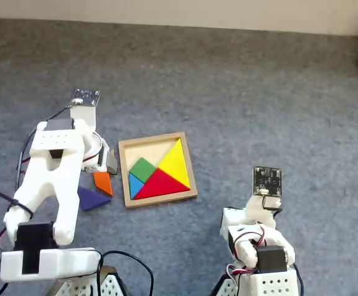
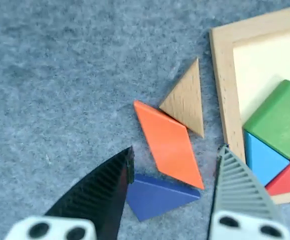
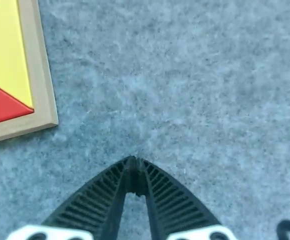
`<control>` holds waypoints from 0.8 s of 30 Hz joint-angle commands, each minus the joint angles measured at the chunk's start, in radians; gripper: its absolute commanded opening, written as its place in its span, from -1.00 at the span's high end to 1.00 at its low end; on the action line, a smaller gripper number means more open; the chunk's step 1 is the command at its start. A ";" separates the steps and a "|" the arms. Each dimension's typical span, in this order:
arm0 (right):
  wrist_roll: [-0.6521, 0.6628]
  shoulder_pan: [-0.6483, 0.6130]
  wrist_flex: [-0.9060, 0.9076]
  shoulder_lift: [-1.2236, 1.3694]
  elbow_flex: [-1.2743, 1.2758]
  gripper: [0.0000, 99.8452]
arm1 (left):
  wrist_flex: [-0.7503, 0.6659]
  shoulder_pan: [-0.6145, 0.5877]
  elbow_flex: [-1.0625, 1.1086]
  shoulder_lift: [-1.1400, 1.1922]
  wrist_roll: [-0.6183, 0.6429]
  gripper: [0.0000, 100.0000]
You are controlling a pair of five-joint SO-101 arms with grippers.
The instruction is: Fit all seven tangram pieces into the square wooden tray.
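Note:
The square wooden tray (image 1: pixel 157 137) lies mid-table and holds a yellow triangle (image 1: pixel 174 161), a red triangle (image 1: pixel 160 184), a green square (image 1: pixel 143 169) and a light blue triangle (image 1: pixel 134 183). Left of the tray on the carpet lie an orange parallelogram (image 2: pixel 170 145), a plain wooden triangle (image 2: pixel 186 100) and a dark blue triangle (image 2: pixel 157 196). My left gripper (image 2: pixel 175 150) hangs open just above the orange parallelogram, one finger on each side, holding nothing. My right gripper (image 3: pixel 135 161) is shut and empty over bare carpet, right of the tray's corner (image 3: pixel 37 65).
Grey carpet covers the table. The right arm (image 1: pixel 256 243) sits folded near the front edge. The tray's upper left part (image 2: pixel 265 60) is bare wood. A pale wall strip runs along the back.

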 commanded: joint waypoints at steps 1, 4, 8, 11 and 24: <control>-0.008 0.012 0.007 -0.013 0.136 0.98 | -0.005 0.013 -0.079 0.002 0.009 0.48; -0.008 0.012 0.007 -0.013 0.136 0.98 | 0.003 0.013 -0.084 0.002 0.006 0.48; -0.008 0.012 0.007 -0.013 0.136 0.98 | -0.003 0.016 -0.033 0.002 -0.061 0.48; -0.008 0.012 0.007 -0.013 0.136 0.98 | -0.021 0.016 0.008 0.002 -0.060 0.48; -0.008 0.012 0.007 -0.013 0.136 0.98 | -0.144 0.016 0.168 0.004 -0.061 0.56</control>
